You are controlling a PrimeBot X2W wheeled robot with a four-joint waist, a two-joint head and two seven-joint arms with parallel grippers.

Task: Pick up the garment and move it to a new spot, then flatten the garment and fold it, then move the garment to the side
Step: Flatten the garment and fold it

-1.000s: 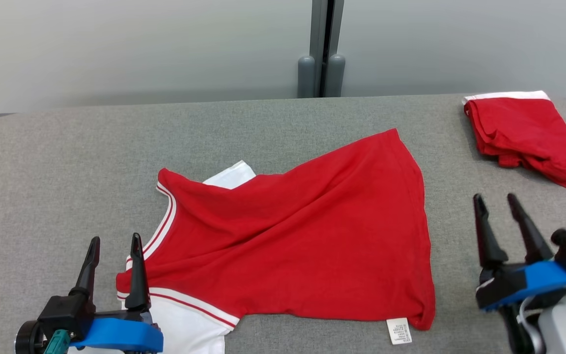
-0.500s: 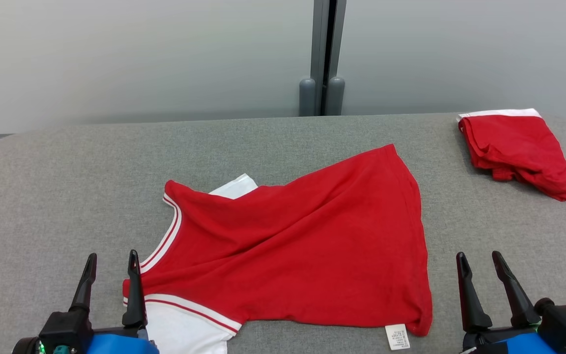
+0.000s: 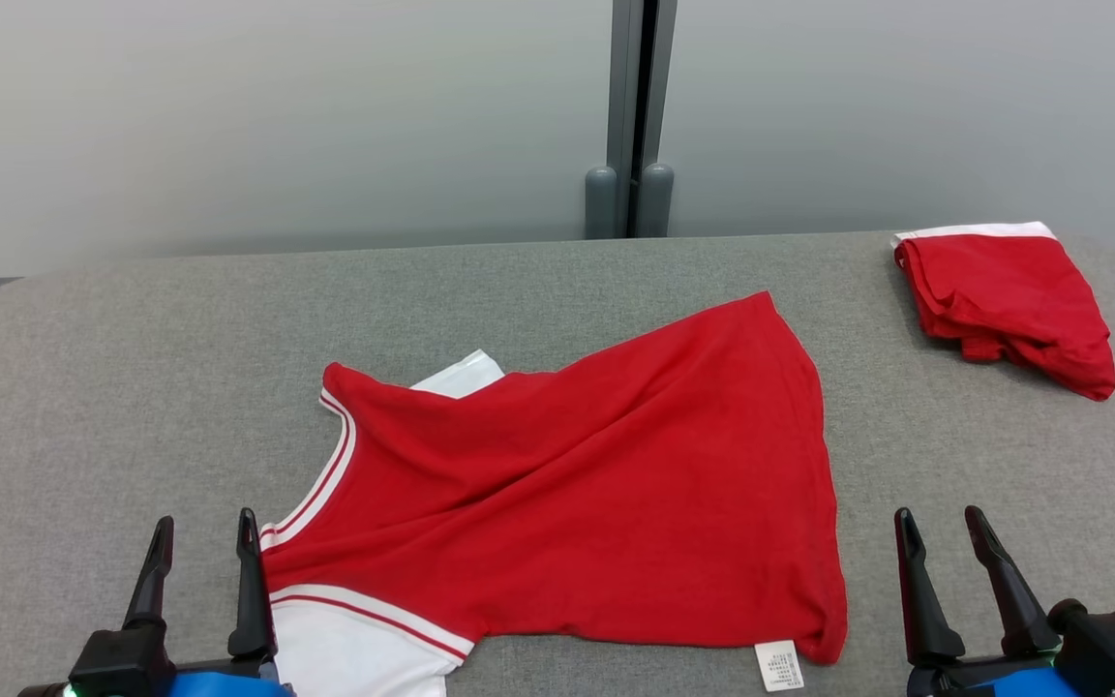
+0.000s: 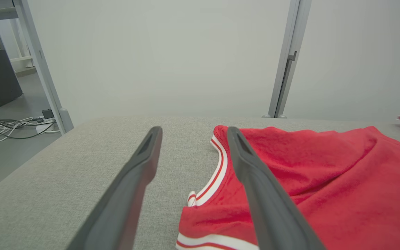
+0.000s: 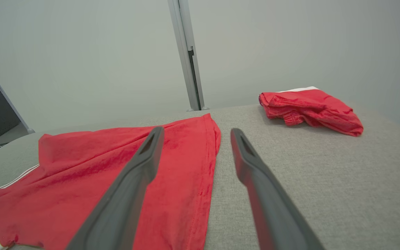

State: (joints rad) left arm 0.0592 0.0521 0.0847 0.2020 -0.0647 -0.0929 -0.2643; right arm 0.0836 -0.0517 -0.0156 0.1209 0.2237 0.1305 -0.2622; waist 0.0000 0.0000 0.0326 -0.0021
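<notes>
Lower left, head view: the left gripper (image 3: 205, 520) was recorded with its two dark fingers parted and nothing held between them. Its inner finger was noted just beside the striped trim (image 3: 325, 465) of the garment (image 3: 596, 484); whether cloth was touched could not be told.

Lower right: the right gripper (image 3: 937, 513) was likewise logged as spread and empty, set over bare table (image 3: 132, 368), apart from the hem (image 3: 824, 542).

Middle of the grey fabric-covered table: the garment, a red top with white sleeves, was listed as lying spread but skewed. Long diagonal creases were seen across its body. A white sleeve (image 3: 364, 639) was at the near left, and a care label (image 3: 778, 666) was exposed at the near hem corner.

Far right, well apart: a second red garment (image 3: 1003, 290) was noted, bunched and roughly folded.

Handling, as judged:
- Weight and stiffness: light, soft and limp, so sagging and bunching would be expected on lifting.
- Fragility: none judged.
- Friction: some drag against the woven tabletop was thought likely.

Hold, as judged: a pinch at the doubled edges was preferred, with the striped trim for the left gripper and the hem corner by the label for the right. Tension could then be kept across the cloth.
</notes>
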